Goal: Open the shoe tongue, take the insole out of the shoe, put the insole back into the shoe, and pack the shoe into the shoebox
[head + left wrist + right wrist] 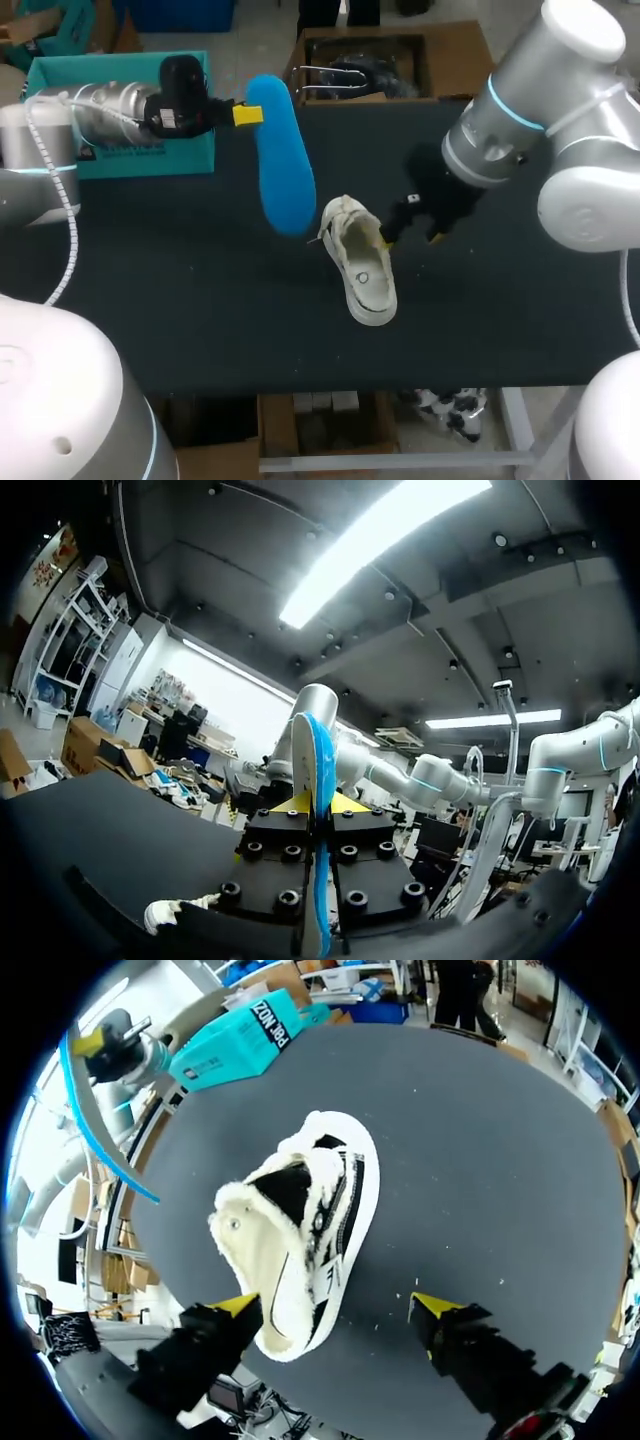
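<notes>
A white fleece-lined shoe [362,262] rests on the black table [180,300]. The right gripper [412,234] hangs just beside it, with its fingers spread wide apart. Farther back, the left gripper [248,113] is clamped on a blue foam insole [282,160], holding it in the air near the teal cardboard shoebox [120,120].

My left gripper [250,113] has the blue insole [281,160] pinched at one end, up over the table [150,300]. The white shoe [362,265] lies just beside it, with my right gripper [412,234] spread wide next to the shoe.
</notes>
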